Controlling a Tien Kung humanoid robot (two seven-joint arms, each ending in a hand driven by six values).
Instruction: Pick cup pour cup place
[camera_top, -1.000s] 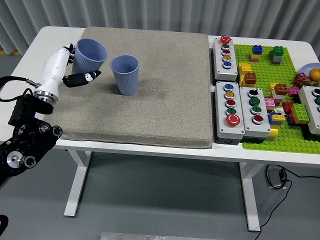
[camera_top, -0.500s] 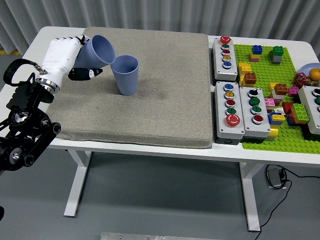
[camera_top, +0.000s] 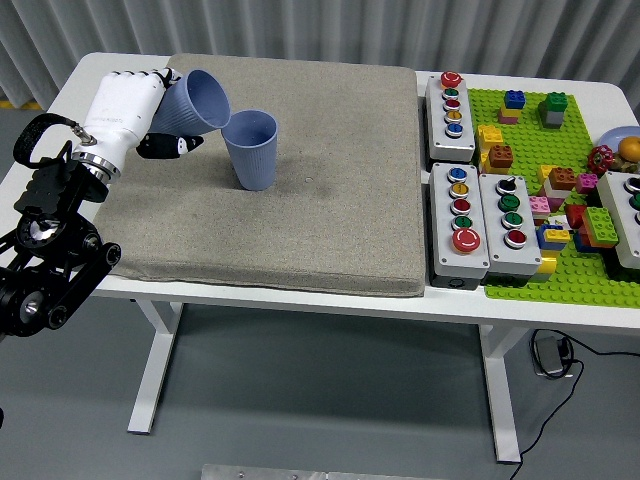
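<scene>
Left hand (camera_top: 135, 100) fingers wrapped around a blue cup (camera_top: 197, 102), tilted with its mouth over the rim of the second cup (camera_top: 251, 149) upright on the mat (camera_top: 330, 200).

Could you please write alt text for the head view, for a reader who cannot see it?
The robot's left hand tips a blue cup toward a second, upright blue cup on a grey mat. To the right on the white table are button boxes and a green baseplate with bricks.
</scene>
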